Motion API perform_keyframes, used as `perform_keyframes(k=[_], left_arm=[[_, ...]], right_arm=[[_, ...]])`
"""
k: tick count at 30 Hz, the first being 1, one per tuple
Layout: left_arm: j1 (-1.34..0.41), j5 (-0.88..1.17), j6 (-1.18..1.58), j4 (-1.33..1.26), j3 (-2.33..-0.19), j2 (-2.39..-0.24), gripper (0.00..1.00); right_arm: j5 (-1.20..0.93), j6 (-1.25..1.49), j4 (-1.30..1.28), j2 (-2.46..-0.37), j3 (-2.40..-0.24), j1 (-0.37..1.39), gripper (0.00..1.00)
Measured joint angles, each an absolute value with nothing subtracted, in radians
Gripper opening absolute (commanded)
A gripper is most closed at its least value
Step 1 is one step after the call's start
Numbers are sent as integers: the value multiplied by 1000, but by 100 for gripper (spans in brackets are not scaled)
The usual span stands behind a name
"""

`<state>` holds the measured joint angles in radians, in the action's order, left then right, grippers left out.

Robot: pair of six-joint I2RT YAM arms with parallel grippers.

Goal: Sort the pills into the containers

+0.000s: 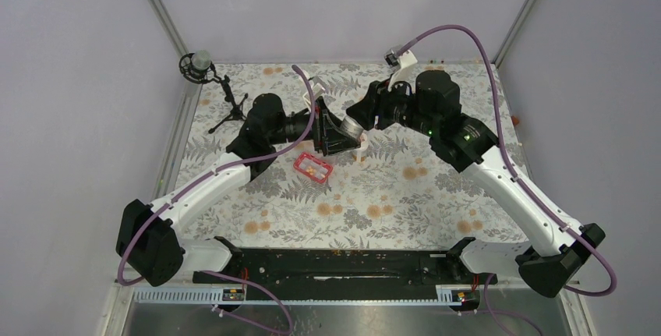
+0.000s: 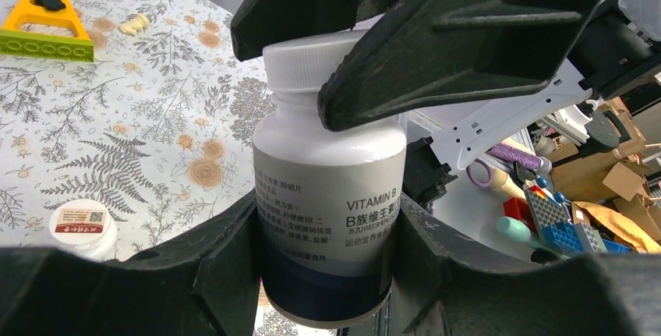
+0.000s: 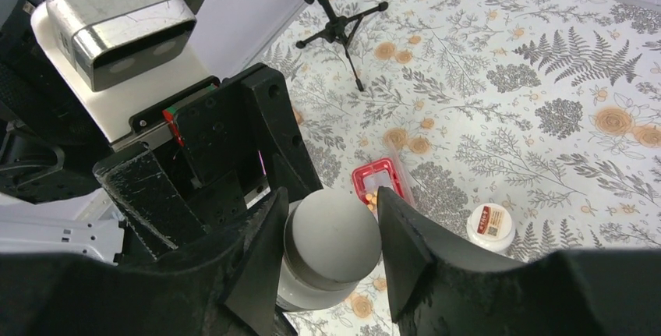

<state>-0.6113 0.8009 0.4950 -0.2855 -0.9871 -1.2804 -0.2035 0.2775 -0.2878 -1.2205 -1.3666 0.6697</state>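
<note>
Currently | white plastic vitamin bottle (image 2: 327, 157) gripped by left gripper (image 2: 323, 235), its white cap (image 2: 308, 55) between right gripper's opening fingers, near red rectangular pill tray (image 3: 382, 166) | yellow-orange pills (image 3: 373, 196) lodged in tray | advised: cap twisted squarely, body kept steady.

Left pincer (image 1: 337, 133), right pincer (image 1: 366, 115) meet at white bottle (image 1: 355, 128); red tray (image 1: 313, 168) just beside.
</note>
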Motion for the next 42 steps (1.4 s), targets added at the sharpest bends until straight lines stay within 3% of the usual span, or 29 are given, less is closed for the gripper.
perform_keyframes(k=[10,18,30,42], left_arm=[[-616,807,495,-299,-990,-1280,0],[-614,776,467,-370,-970,-1248,0],[-612,775,414,-472,-896,-1191,0],[-612,791,395,-489,-880,-1181,0]], right_arm=[[-233,281,-401,-1234,-1428,679,66],[-280,363,-523,-1254,-1517,690,87],[-405,477,-536,-1270,-1539,636,92],[-537,514,-510,-1269,-1539,566,88]])
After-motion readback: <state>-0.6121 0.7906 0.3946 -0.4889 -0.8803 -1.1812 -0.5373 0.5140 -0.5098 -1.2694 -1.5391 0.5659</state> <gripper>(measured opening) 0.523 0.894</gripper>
